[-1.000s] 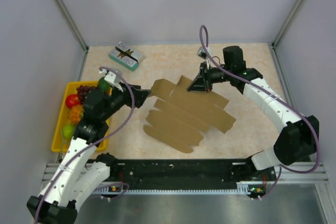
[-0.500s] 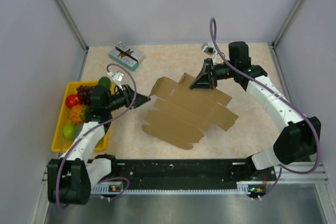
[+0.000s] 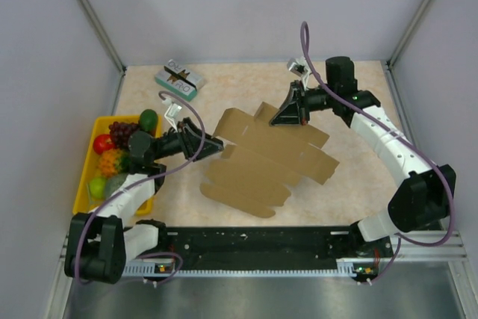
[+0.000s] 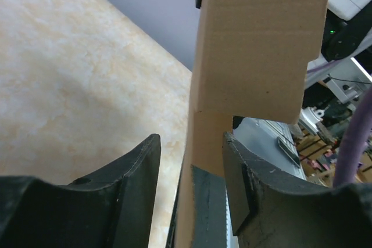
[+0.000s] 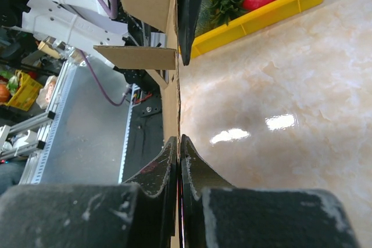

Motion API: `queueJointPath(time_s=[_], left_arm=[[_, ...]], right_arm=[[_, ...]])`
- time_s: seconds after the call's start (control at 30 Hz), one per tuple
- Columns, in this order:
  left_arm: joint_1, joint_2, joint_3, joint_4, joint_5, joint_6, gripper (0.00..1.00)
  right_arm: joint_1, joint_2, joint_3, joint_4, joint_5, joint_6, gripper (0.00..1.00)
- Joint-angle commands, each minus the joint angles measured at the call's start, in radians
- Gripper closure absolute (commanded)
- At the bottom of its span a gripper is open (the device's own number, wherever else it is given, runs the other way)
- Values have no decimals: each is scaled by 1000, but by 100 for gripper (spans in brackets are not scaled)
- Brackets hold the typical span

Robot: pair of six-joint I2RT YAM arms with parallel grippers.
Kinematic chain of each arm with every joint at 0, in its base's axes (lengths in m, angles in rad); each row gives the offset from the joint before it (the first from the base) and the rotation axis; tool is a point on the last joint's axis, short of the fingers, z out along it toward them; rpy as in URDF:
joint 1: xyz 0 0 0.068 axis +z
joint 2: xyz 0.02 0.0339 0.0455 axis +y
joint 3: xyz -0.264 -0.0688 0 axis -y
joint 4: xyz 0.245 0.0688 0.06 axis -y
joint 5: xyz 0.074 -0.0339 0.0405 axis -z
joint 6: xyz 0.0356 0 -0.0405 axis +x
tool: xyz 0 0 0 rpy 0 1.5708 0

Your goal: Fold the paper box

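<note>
The paper box (image 3: 265,158) is a flat brown cardboard sheet with flaps, held up in the air over the middle of the table. My right gripper (image 3: 287,115) is shut on its far edge; in the right wrist view the thin sheet (image 5: 172,100) runs straight out from the pinched jaws (image 5: 179,139). My left gripper (image 3: 216,144) is at the sheet's left corner. In the left wrist view the cardboard (image 4: 256,45) stands edge-on between the open jaws (image 4: 192,137), close to the right finger, with a gap on the left side.
A yellow tray (image 3: 82,192) of fruit sits at the left edge, also seen in the right wrist view as a yellow tray (image 5: 279,7). A small teal-and-white box (image 3: 179,80) lies at the back left. The black rail (image 3: 254,248) runs along the near edge.
My left gripper drew back, then slid right so its jaws straddle the sheet's left corner. The right gripper rose slightly, still pinching the far edge.
</note>
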Motion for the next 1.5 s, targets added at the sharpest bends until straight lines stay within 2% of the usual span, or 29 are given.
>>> queueJointPath(time_s=[0.0,0.27,0.33,0.47,0.57,0.6,0.63,0.67,0.77,0.97,1.07,1.1,1.13,1.47], left_arm=[[-38,23,17,163,66,-60,48],[-135,26,79,-118,-17,153,49],[-132,17,77,-93,-17,150,49],[-71,-93,30,-35,-25,66,39],[-7,-185,-8,-141,-48,93,37],[6,-208,-12,-195,-70,122,37],[15,-232,-10,-351,-100,156,38],[35,-264,1,-426,-135,229,41],[67,-264,4,-479,-178,239,50],[70,-116,53,-447,-123,238,61],[64,-57,42,-320,-70,151,62],[60,-39,41,-195,-46,115,62],[55,-26,38,-149,-34,82,61],[-26,12,65,-81,54,35,61]], right_arm=[[-12,-4,57,41,-17,1,100],[-10,-21,59,49,-27,6,100],[-12,-24,58,53,-29,6,100],[-10,-26,53,53,-24,6,100],[-12,-27,51,55,-29,6,100],[-12,-27,51,53,-27,6,100],[-10,-32,50,55,-27,6,100],[-12,-33,51,56,-33,6,100],[-12,-33,54,61,-40,6,100],[-12,-33,61,69,-41,38,100],[-12,-37,59,70,-43,40,100],[-12,-35,57,72,-41,40,100],[-12,-35,57,73,-41,41,100],[-10,-35,54,78,-41,44,100]])
